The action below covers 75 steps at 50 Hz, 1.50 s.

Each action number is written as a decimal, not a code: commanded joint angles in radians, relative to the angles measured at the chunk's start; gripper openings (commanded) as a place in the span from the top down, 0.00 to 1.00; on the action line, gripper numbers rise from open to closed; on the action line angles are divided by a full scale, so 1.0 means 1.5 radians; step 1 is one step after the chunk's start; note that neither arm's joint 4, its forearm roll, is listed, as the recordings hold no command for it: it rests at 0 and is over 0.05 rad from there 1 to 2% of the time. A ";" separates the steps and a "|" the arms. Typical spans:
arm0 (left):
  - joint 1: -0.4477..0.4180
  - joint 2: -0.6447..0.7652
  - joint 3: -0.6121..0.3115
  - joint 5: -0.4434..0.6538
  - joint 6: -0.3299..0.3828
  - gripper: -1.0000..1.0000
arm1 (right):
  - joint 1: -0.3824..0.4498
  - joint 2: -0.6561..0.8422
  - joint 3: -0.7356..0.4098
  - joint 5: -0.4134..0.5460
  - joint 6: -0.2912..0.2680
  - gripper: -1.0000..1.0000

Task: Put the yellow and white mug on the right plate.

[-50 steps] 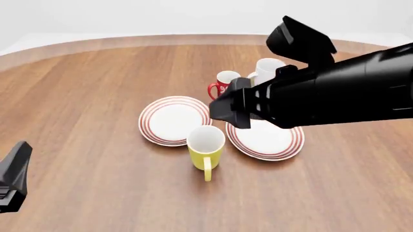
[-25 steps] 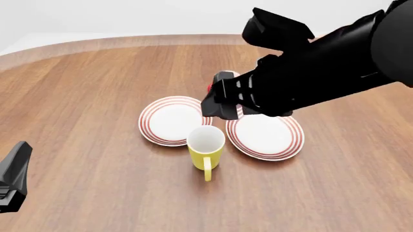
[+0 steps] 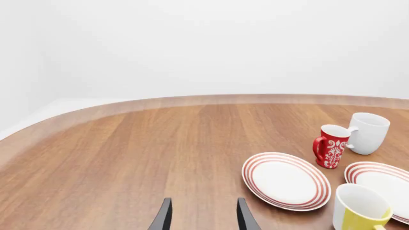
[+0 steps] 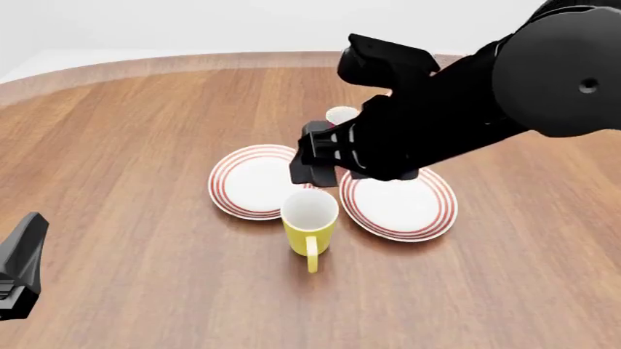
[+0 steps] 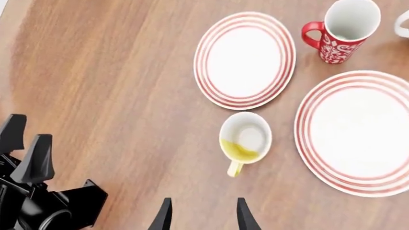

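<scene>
Bright, even, diffuse light fills all 3 sharp views; soft faint shadows sit under the yellow and white mug (image 4: 310,221); no glare.

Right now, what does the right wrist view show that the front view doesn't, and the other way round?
Only the right wrist view: the red patterned mug whole, both ringed plates unobstructed from above, and the open right tool with nothing between its fingers. Only the front view: the black right arm hanging over the table, covering most of the red mug and the right ringed plate's far edge. Both: the yellow and white mug standing on bare wood between the plates, handle toward the arms' side; the left ringed plate; part of the left arm.
</scene>
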 commanded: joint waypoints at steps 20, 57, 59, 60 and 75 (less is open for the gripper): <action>0.000 0.000 0.000 0.000 0.000 0.00 | -0.019 0.023 0.063 -0.078 0.014 0.00; 0.000 0.000 0.000 0.000 0.000 0.00 | -0.011 0.080 0.100 -0.146 0.034 0.00; 0.000 0.000 0.000 0.000 0.000 0.00 | -0.011 0.083 0.099 -0.149 0.035 0.00; 0.000 0.000 0.000 0.000 0.000 0.00 | -0.012 0.084 0.100 -0.152 0.036 0.00; 0.000 0.000 0.000 0.000 0.000 0.00 | 0.000 0.113 0.106 -0.174 0.044 0.00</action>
